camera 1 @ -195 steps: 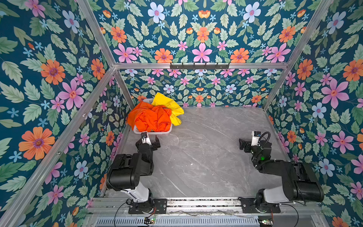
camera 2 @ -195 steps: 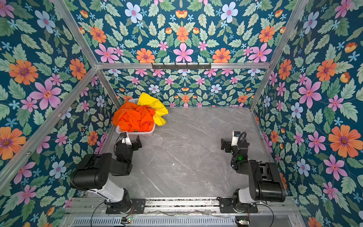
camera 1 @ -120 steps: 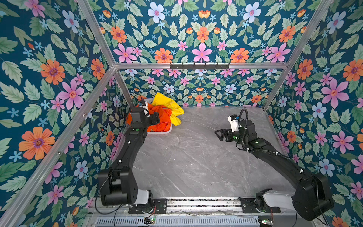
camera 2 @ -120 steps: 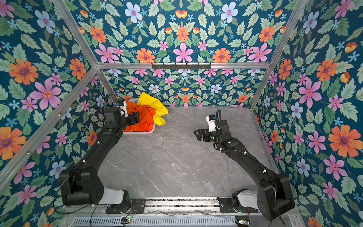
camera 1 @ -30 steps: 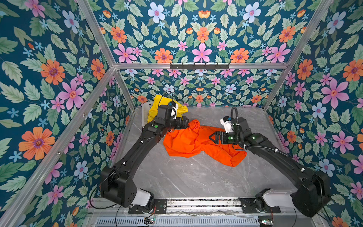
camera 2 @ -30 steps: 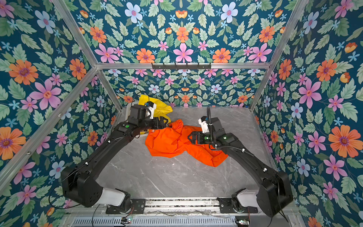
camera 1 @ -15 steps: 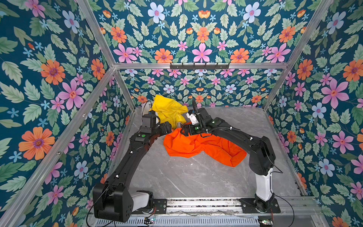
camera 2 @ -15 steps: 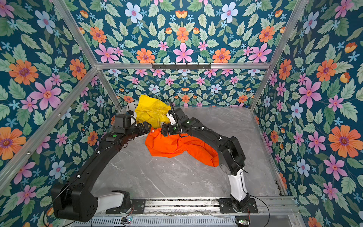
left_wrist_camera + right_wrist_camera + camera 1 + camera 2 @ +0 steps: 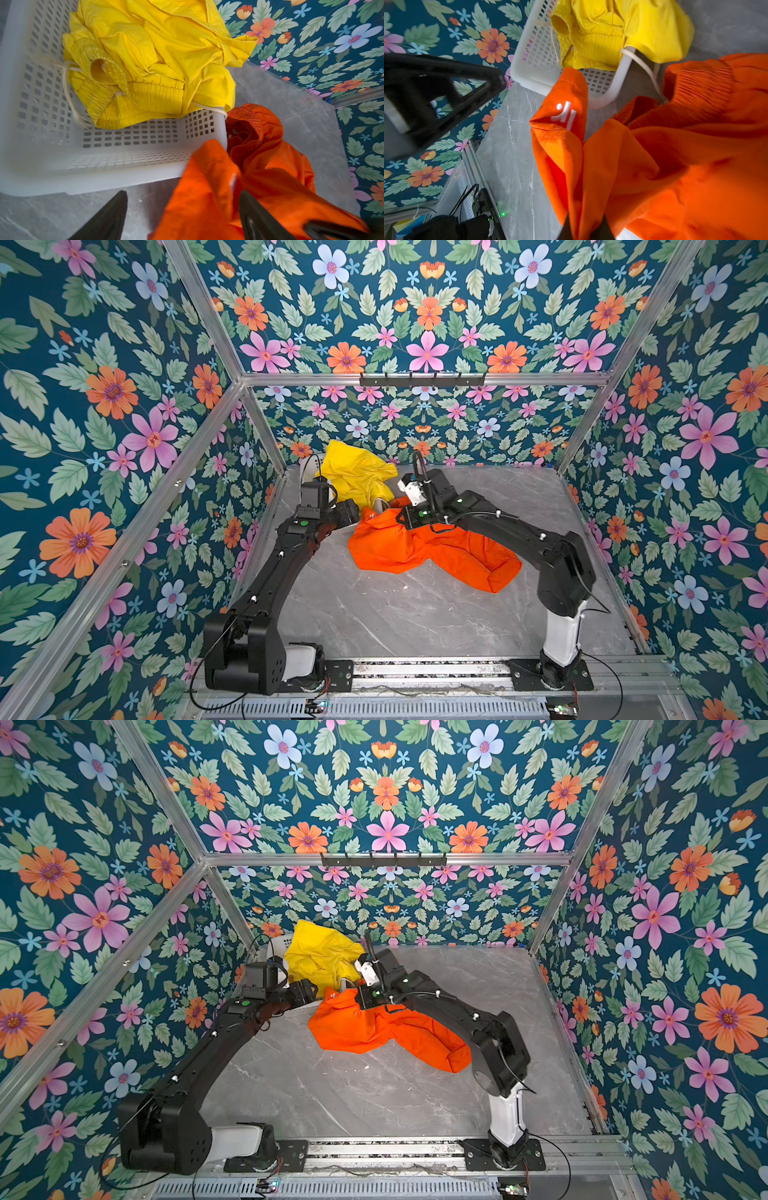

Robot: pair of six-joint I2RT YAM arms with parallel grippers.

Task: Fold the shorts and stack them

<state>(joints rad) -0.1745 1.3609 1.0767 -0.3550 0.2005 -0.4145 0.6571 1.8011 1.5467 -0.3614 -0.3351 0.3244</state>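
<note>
Matt cloth orange shorts [image 9: 415, 547], perforated plastic basket [image 9: 128, 137], smooth marbled table [image 9: 395, 614].

**A:** Where does the basket [image 9: 104, 166] sit from the left hand [image 9: 182, 194]?

**B:** Just beyond it, in the far left corner of the table [image 9: 395, 622]; the basket shorts [image 9: 357, 477] lie in it, spilling over the wall on the right hand's [image 9: 584, 230] side.

**A:** And the table shorts [image 9: 415, 551]?

**B:** On the table, against the basket's near corner; one fold lies between the left hand's fingers [image 9: 112, 216], another inside the right hand; the rest runs rightward and nearer, under the right arm.

**A:** The hands themselves?

**B:** Near each other; the right hand is just right of the left.
</note>
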